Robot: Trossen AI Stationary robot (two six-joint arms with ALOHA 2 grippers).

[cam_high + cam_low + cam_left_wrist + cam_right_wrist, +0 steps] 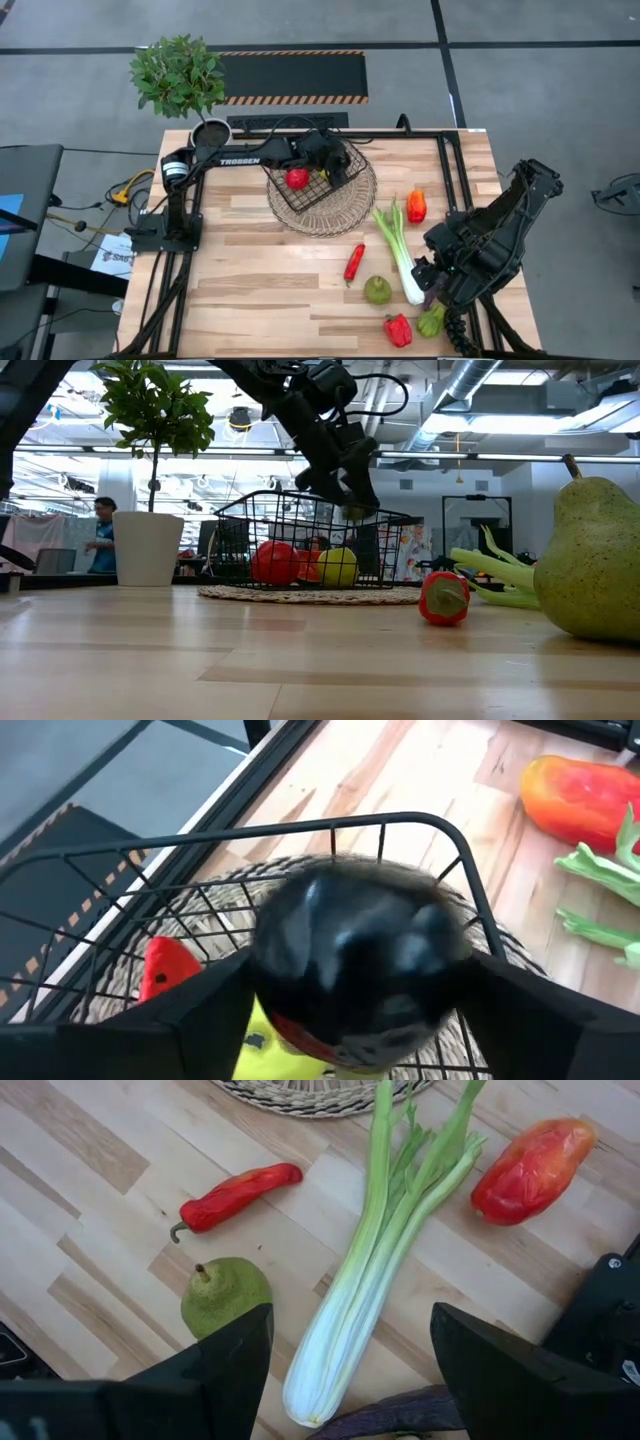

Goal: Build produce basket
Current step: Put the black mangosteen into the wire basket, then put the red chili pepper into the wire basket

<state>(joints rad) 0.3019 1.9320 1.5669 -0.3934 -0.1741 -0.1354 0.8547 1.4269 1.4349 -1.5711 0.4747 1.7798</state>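
Now the left hand (345, 1020) hangs over the basket (318, 182) on the tabletop (280, 290), fingers apart around a dark round fruit (350, 965). Whether it grips, I cannot tell. Next, fetch the pear (377, 290). The right hand (350, 1380) waits open.

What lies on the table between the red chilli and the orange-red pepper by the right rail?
The celery lies between the chilli and the pepper, its green leaves pointing toward the wicker tray. The high view shows it, and so does the right wrist view.

We see a blurred dark round thing (350, 960) filling the left wrist view, basket (300, 870) floor hidden behind it, pear (592, 560) cut off at the low view's edge
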